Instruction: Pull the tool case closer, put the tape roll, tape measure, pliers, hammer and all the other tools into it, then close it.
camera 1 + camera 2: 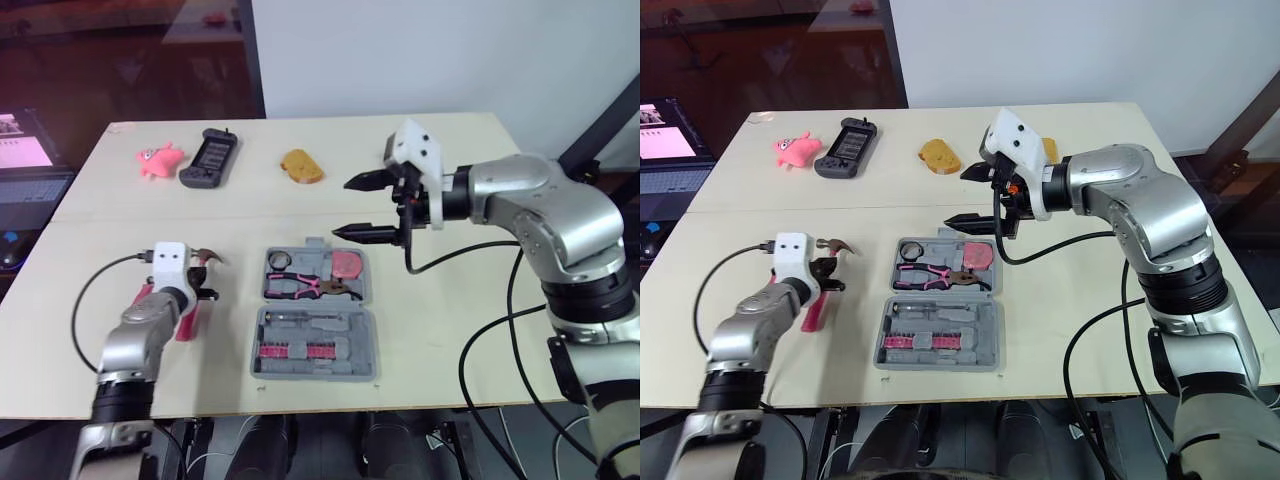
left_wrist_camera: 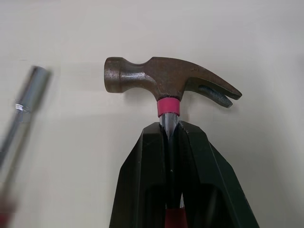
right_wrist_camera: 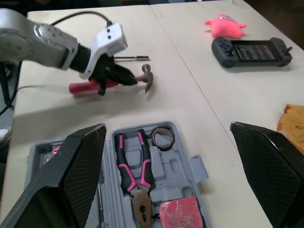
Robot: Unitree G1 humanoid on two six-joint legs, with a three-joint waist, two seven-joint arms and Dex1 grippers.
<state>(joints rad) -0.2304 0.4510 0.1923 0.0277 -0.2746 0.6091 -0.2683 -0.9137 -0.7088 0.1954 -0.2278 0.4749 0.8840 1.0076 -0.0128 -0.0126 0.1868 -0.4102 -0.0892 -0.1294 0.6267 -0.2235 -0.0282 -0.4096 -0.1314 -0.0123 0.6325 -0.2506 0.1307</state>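
— Inspector: Tool case (image 1: 350,330) grey. Pliers (image 1: 300,287): pink-and-black handles. Hammer (image 2: 166,80): brown head, pink collar.
— Clerk: Upper left of frame, toy (image 1: 158,160) pink; handheld console (image 1: 208,158) dark grey.

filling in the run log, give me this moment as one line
left gripper: shut on hammer neck | right gripper: open, above tool case | tool case: open, holds pliers, tape roll, tape measure
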